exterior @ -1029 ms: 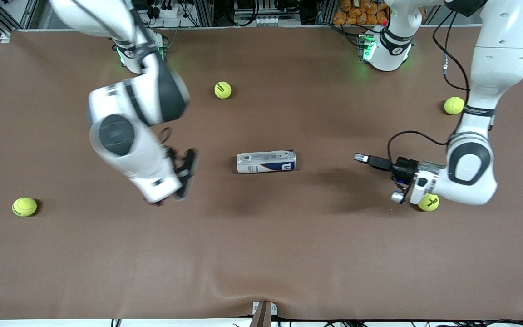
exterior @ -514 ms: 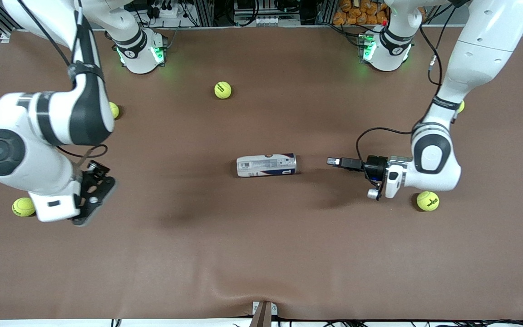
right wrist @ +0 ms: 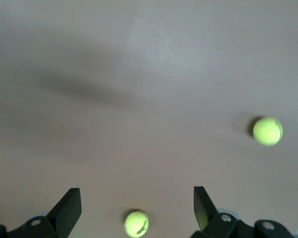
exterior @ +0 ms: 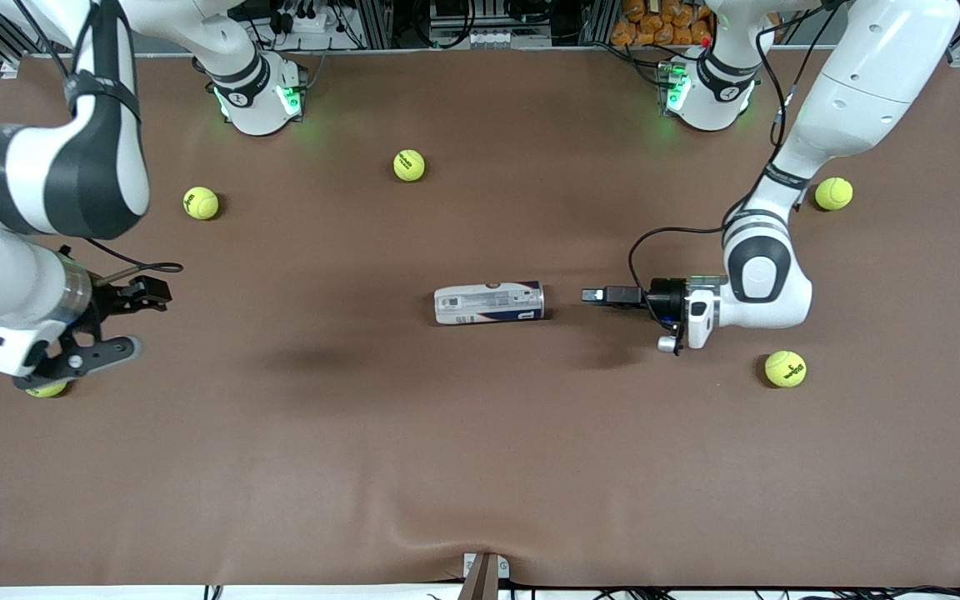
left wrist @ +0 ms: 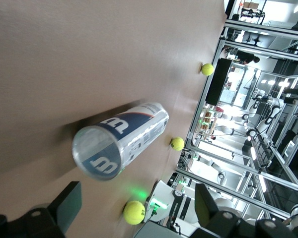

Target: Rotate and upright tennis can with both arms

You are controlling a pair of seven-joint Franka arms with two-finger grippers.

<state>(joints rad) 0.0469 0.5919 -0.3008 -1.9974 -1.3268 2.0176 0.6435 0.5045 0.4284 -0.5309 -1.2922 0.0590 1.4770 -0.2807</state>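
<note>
The tennis can [exterior: 488,302] lies on its side mid-table, a clear tube with a white, navy and red label. My left gripper [exterior: 602,294] is open and empty, low over the table beside the can's end toward the left arm's end of the table, a small gap away. The left wrist view shows the can [left wrist: 121,144] at an angle with its clear end ahead of my open left gripper [left wrist: 137,188]. My right gripper [exterior: 132,322] is open and empty, well away toward the right arm's end of the table. The right wrist view shows my right gripper [right wrist: 136,191] over bare mat, with the can out of view.
Tennis balls lie loose on the brown mat [exterior: 480,467]: one [exterior: 409,165] near the bases, one [exterior: 201,202] near the right arm, one [exterior: 47,389] partly under the right hand, and two [exterior: 785,368] [exterior: 833,193] near the left arm.
My right arm has swung away from the can toward its own end of the table. My left gripper has moved closer to the can's end. The can has rolled slightly.
</note>
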